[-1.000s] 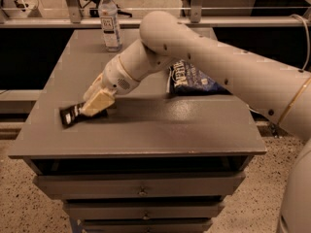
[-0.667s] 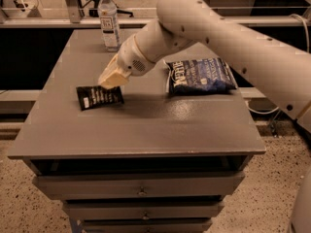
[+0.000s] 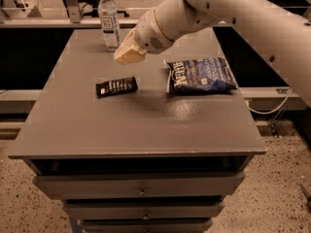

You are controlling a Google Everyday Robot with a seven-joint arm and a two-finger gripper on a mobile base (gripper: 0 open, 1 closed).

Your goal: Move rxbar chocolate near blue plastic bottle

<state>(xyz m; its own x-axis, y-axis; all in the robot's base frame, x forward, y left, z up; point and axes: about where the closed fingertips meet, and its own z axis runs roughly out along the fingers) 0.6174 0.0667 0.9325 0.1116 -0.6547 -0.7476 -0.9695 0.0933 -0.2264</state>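
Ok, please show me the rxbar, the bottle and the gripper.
rxbar (image 3: 116, 87), camera view, middle of the black wrapper.
bottle (image 3: 110, 25), camera view, on its label.
gripper (image 3: 124, 57), camera view, its tip, in the air between bottle and rxbar.

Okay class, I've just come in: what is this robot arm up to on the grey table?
A robot arm works over a grey table. Its gripper hovers above the tabletop between the blue plastic bottle at the far edge and the rxbar chocolate, holding neither. The bar lies flat and free, short of the bottle. A blue snack bag lies further right in the view.
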